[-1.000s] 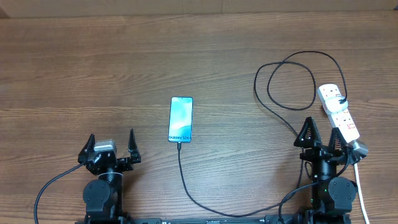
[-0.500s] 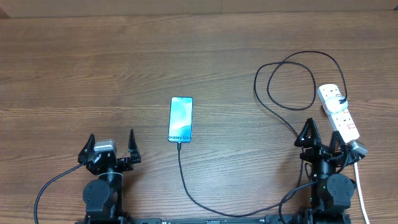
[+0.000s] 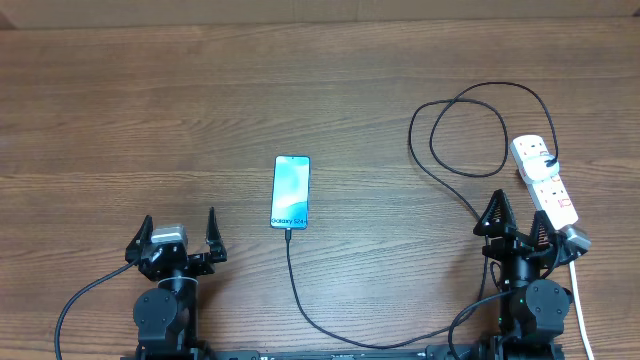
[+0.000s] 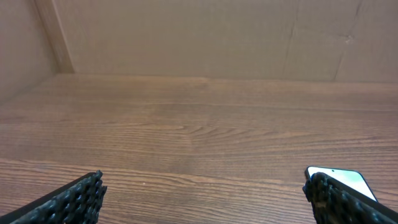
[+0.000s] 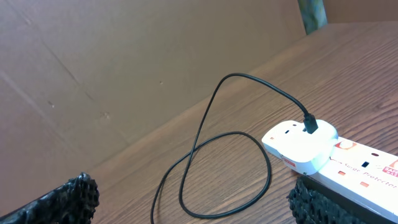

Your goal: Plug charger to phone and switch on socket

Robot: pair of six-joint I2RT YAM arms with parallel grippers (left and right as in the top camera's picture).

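The phone (image 3: 290, 191) lies flat mid-table, its light-blue screen up, and shows at the lower right of the left wrist view (image 4: 341, 179). The black charger cable (image 3: 300, 290) has its tip at the phone's near end. It runs along the front edge, loops (image 3: 455, 125), and its plug (image 3: 551, 163) sits in the white power strip (image 3: 545, 182), also seen in the right wrist view (image 5: 309, 126). My left gripper (image 3: 180, 238) is open and empty, left of the phone. My right gripper (image 3: 518, 219) is open and empty, its right finger beside the strip (image 5: 323, 152).
A cardboard wall (image 4: 199, 37) stands along the far edge of the wooden table (image 3: 150, 120). The strip's white cord (image 3: 580, 300) runs to the front right corner. The cable loop (image 5: 211, 174) lies beyond my right gripper.
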